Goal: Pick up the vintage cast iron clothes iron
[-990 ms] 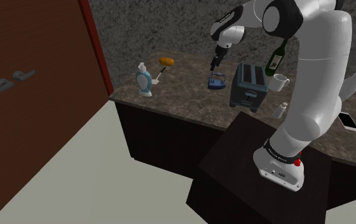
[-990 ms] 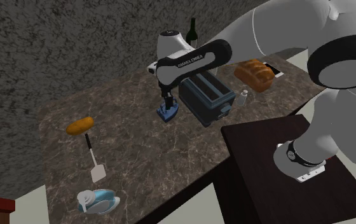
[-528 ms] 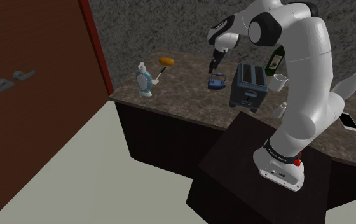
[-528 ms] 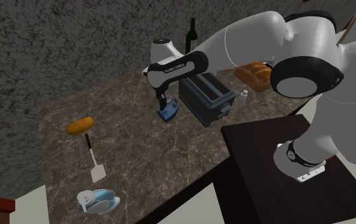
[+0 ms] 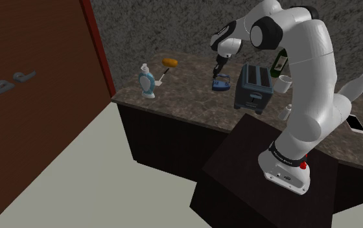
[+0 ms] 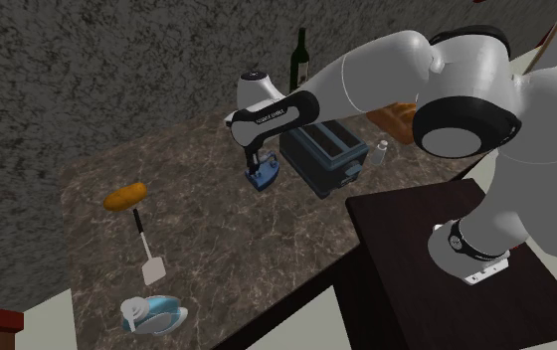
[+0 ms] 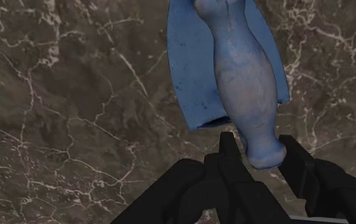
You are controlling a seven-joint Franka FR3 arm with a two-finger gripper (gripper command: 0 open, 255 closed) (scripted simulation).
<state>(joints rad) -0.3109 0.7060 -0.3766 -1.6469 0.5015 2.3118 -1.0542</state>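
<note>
Blue and worn, the clothes iron sits flat on the marbled tabletop just beside the dark toaster, directly under the gripper. The black fingers are spread apart and straddle the rounded rear end of its handle without clasping it. The iron's long axis runs straight away from the fingers, so they would close across the handle's narrow width. The sole's squared heel lies nearest them, and the nose appears to point away, so I judge the grasp sits close to the handle's end.
</note>
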